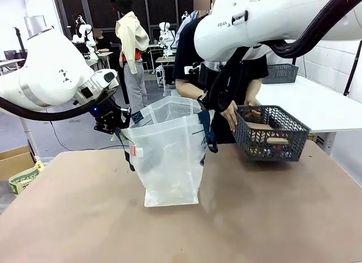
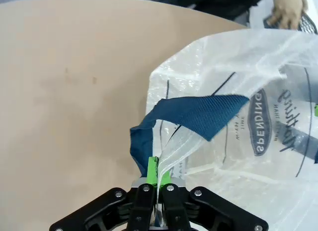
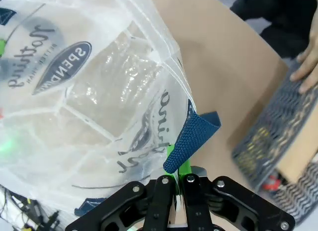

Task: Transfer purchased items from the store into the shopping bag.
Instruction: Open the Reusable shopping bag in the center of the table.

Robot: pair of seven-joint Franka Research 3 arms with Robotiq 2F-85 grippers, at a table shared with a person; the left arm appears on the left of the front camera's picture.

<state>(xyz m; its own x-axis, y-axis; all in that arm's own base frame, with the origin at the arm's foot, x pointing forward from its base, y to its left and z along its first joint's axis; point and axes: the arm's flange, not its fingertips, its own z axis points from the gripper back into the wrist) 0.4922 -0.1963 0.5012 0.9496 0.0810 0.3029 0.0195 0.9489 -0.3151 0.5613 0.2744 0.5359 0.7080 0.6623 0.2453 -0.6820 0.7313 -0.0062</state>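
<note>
Left hand (image 2: 158, 167) and right hand (image 3: 179, 164) clench opposite rims of the shopping bag (image 1: 169, 155), mouth spread open.

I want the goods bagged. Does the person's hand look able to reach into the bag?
Probably yes: left tool and right tool pinch opposite sides of the bag, holding its mouth open, and the hand at the basket is close by, though the right arm crowds it.
</note>
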